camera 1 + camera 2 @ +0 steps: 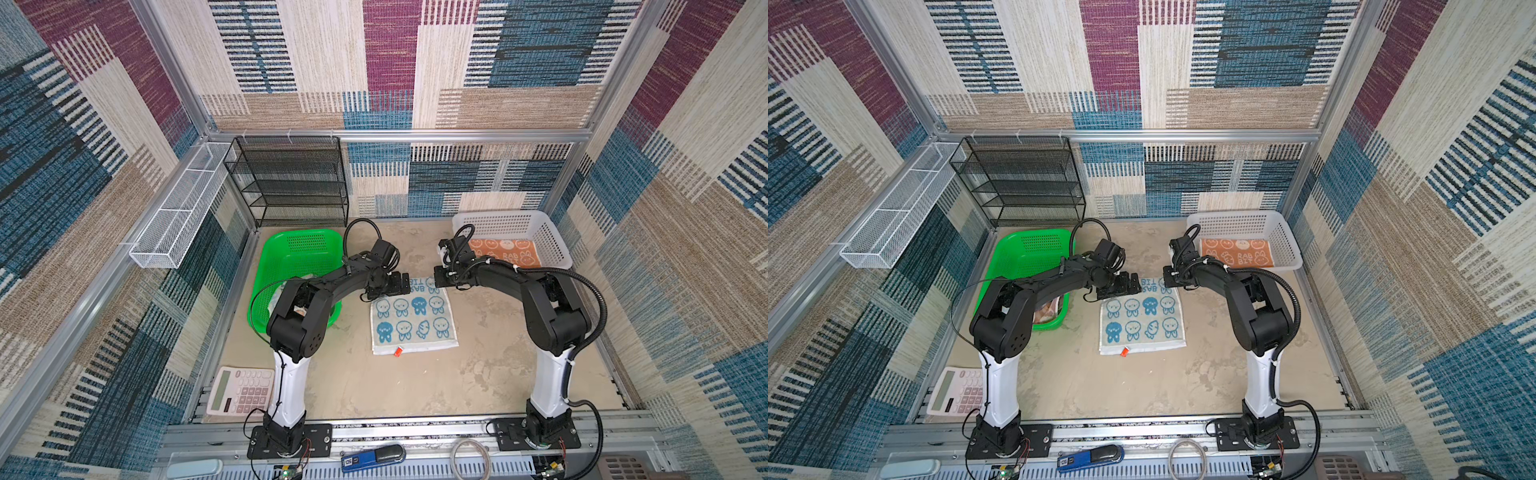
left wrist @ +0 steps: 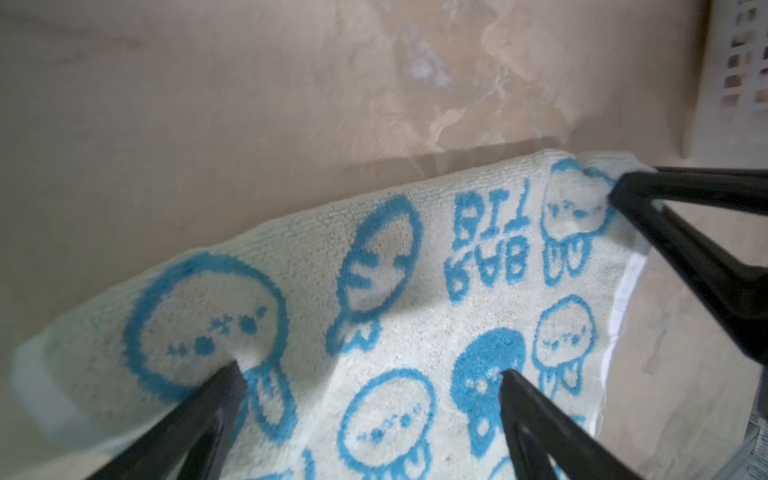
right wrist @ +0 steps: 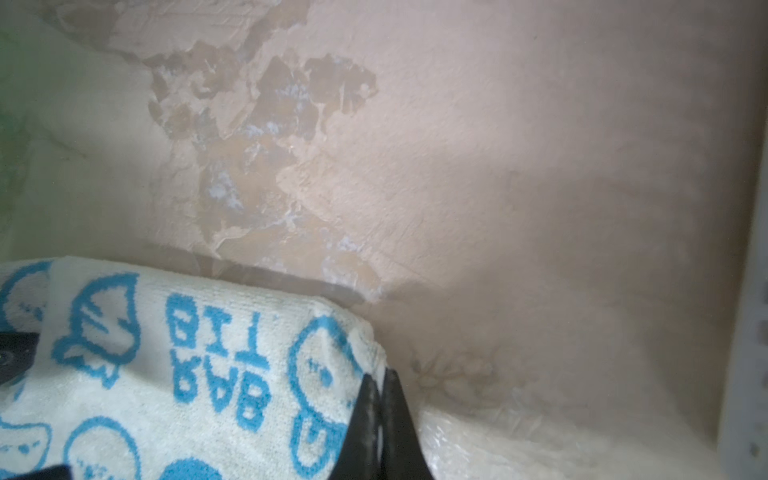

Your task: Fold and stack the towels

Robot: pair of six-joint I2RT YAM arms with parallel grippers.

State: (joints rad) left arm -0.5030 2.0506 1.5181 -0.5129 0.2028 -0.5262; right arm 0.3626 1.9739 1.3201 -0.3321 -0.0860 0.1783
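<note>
L claw (image 2: 372, 376) wide open over towel (image 1: 413, 320) far edge — R claw (image 3: 376, 386) pinched shut on its corner.

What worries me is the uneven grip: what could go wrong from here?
1. The right gripper is shut on the towel at one far corner while the left gripper stands open short of the other; lifting now would likely skew the fold.
2. The left fingers sit on cloth inside the edge, so closing may bunch it.
</note>
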